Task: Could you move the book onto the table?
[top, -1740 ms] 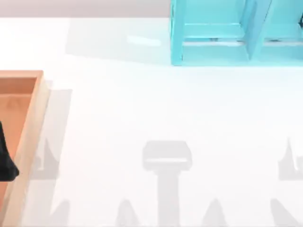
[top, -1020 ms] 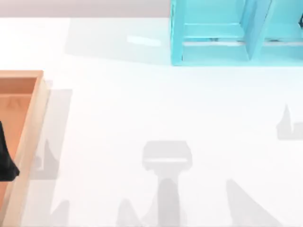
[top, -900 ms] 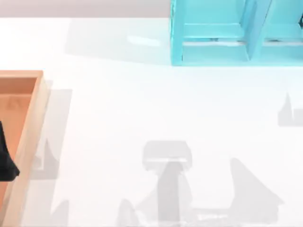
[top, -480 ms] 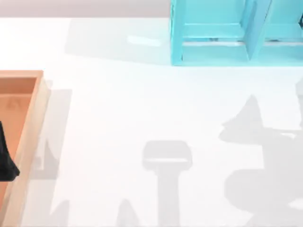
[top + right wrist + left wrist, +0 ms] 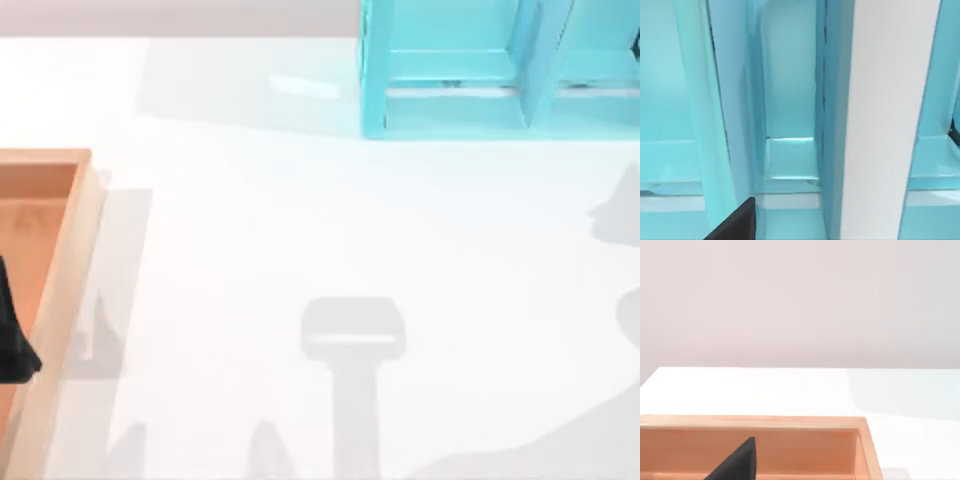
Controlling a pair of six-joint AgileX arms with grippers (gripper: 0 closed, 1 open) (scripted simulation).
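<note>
**Right tool up close to the cyan shelf unit, book standing inside it**

Seen from above, a large glossy white worktop point(image 5: 300, 230) fills most of the frame. A light cyan shelf unit with open compartments point(image 5: 450, 70) sits at the upper right of the frame, against the far edge of the worktop. An orange-brown wooden tray with raised sides point(image 5: 60, 280) lies at the left edge of the frame, running down to the lower left corner.

The left tool point(image 5: 12, 340) is a dark shape at the far left edge of the top view, over the inside of the tray. The left wrist view shows its dark tip above the tray floor, with the tray's far wall and the white worktop beyond. Whether it is released or clenched cannot be told.

The right wrist view looks closely into the shelf unit. The right tool point(image 5: 735, 222) shows as a dark tip just before the cyan panels. Whether it is released or clenched cannot be told.

The flat teal-blue hardcover book with a broad white page edge point(image 5: 890, 120) stands upright inside the shelf unit, between cyan uprights, not on the worktop. Soft grey shadows point(image 5: 620, 210) fall on the worktop at the right edge of the top view.
</note>
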